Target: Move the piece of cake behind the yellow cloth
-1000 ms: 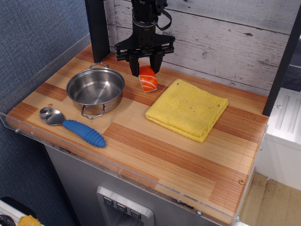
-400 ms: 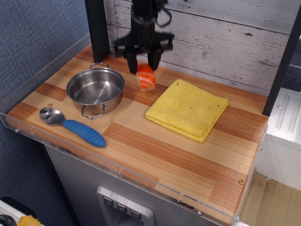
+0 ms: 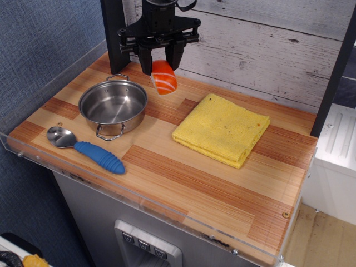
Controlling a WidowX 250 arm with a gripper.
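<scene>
1 gripper (image 3: 159, 60) clamped on the piece of cake (image 3: 164, 77), above the table (image 3: 211, 183).

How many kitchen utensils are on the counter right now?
2: a steel pot at the left, and a blue-handled spoon in front of it near the counter's edge. Nothing seems hidden.

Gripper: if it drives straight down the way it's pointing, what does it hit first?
The gripper points down, shut on the piece of cake. Straight below looks like bare tabletop, between the steel pot and the yellow cloth. Depth is uncertain from one view.
</scene>
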